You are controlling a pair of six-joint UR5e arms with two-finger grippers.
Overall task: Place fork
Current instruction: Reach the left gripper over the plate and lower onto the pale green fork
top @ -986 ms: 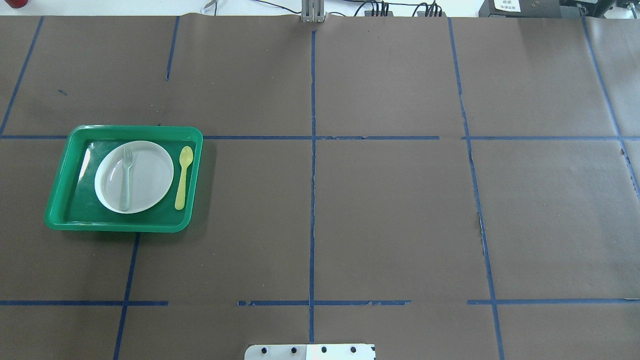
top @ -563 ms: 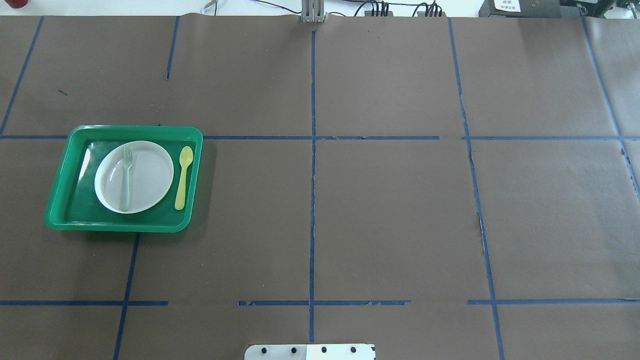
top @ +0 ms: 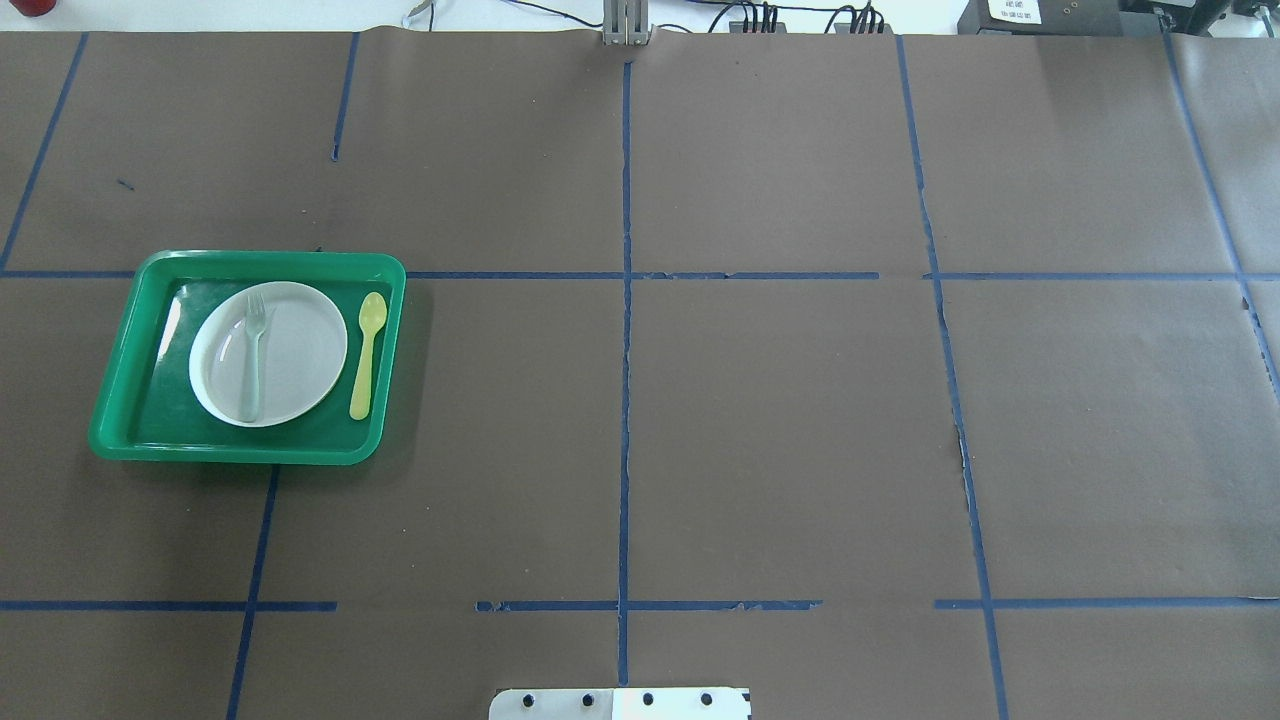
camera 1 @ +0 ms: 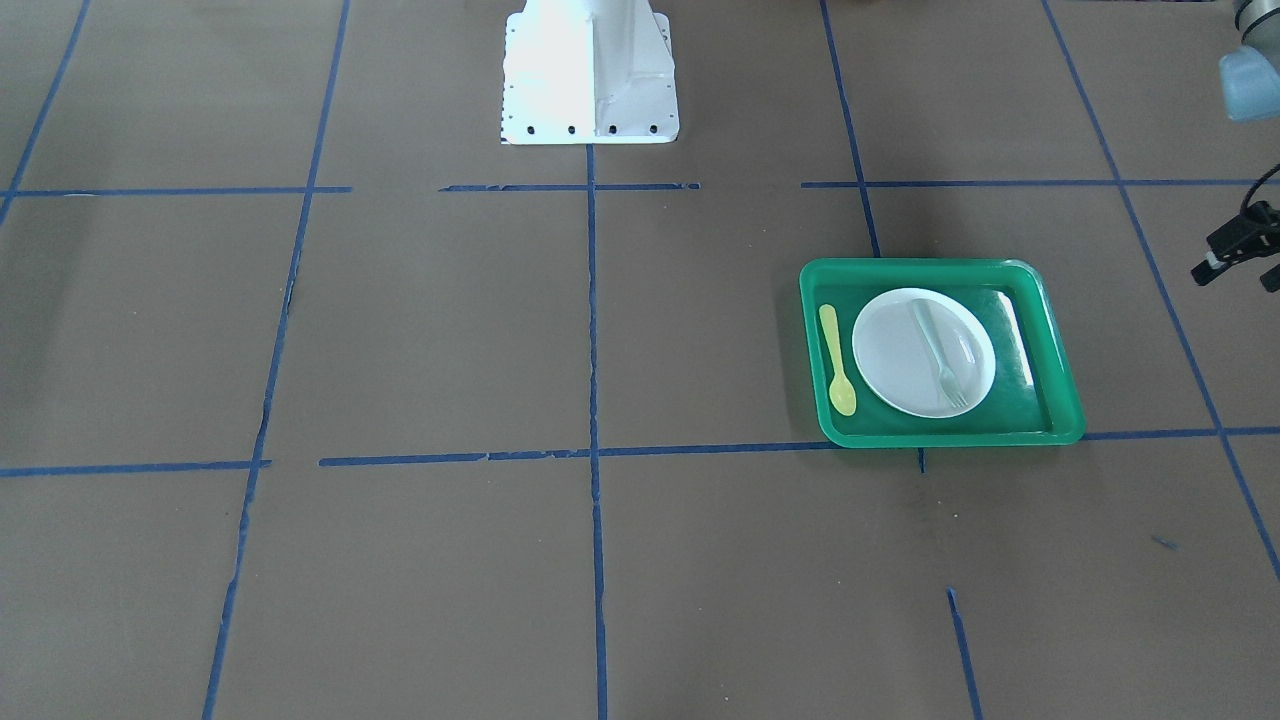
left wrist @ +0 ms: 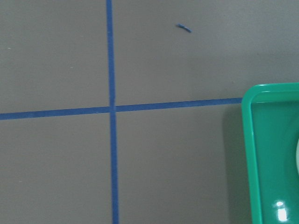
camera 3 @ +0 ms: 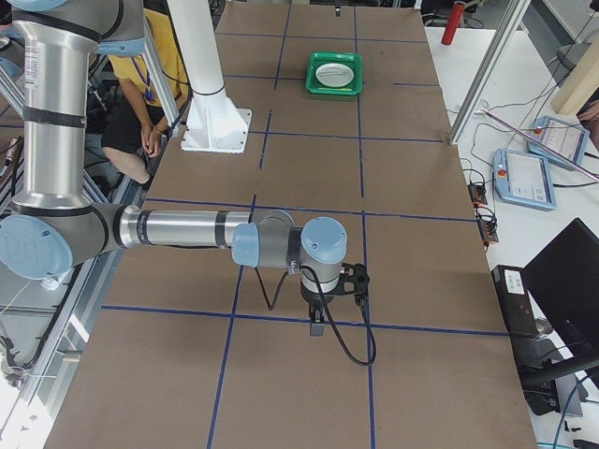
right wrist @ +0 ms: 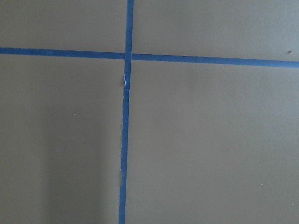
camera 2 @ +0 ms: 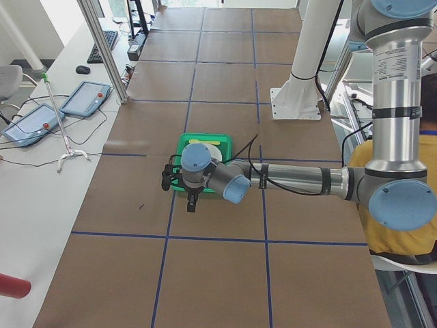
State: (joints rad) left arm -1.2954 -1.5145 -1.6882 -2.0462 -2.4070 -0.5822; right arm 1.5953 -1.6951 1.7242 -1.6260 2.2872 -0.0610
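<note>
The pale grey-green fork [top: 252, 355] lies lengthwise on the left half of a white plate [top: 295, 350], tines toward the far side; it also shows in the front view [camera 1: 941, 355]. The plate sits in a green tray [top: 250, 452]. My left gripper [camera 2: 191, 203] hangs above the table beside the tray's outer side, apart from the fork; only a dark part of it shows at the front view's right edge [camera 1: 1236, 248]. My right gripper [camera 3: 316, 329] hangs over bare table far from the tray. Both are open.
A yellow-green spoon [top: 366, 355] lies in the tray to the right of the plate. The tray's corner shows in the left wrist view [left wrist: 266, 154]. The white robot base [camera 1: 590, 80] stands at the table's near middle. Blue tape lines cross the brown table.
</note>
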